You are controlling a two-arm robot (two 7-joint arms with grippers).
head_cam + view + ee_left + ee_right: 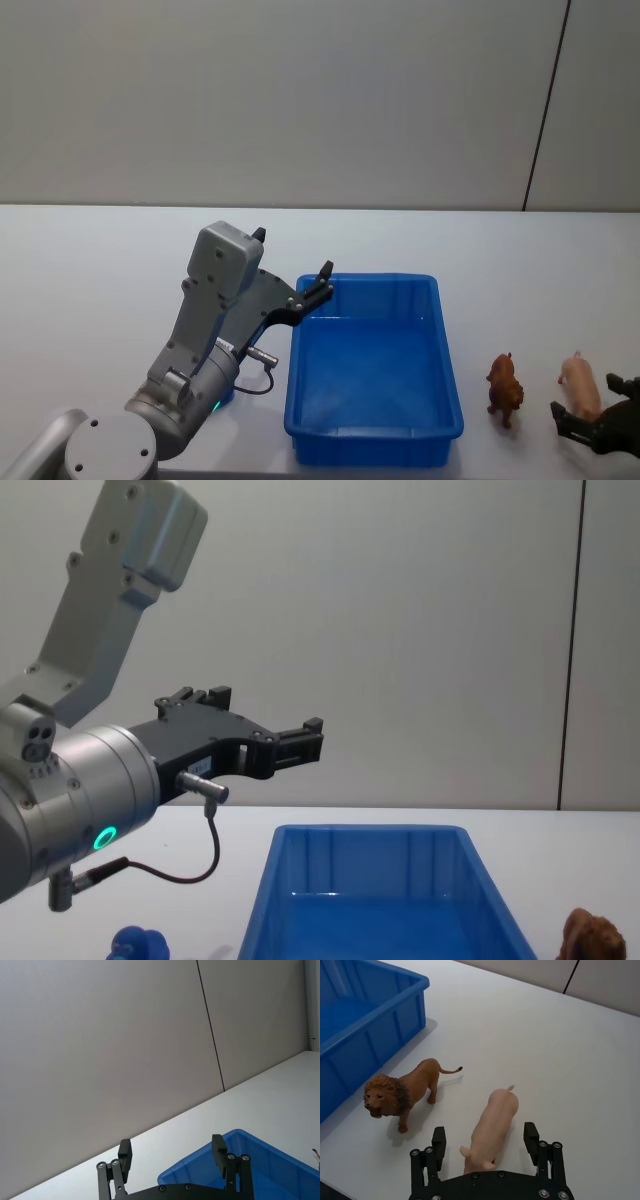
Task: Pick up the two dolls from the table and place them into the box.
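Released right pincer [484, 1131] straddles pink pig doll [580, 385] at right end of bench [100, 280] near edge; lion doll [504, 387] stands between pig and blue box [450, 360]; released left pincer [171, 1146] hovers above box's far-left corner.

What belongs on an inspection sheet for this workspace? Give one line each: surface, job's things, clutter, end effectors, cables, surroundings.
Surface: white table, smooth.
Job's things: blue box, empty; lion and pig on the table right of it; small blue toy left of it.
Clutter: nothing seen.
End effectors: left end effector open, raised near the box's far left corner; right end effector open, straddling the pig.
Cables: black cable looping under the left arm's wrist.
Surroundings: plain grey wall behind.
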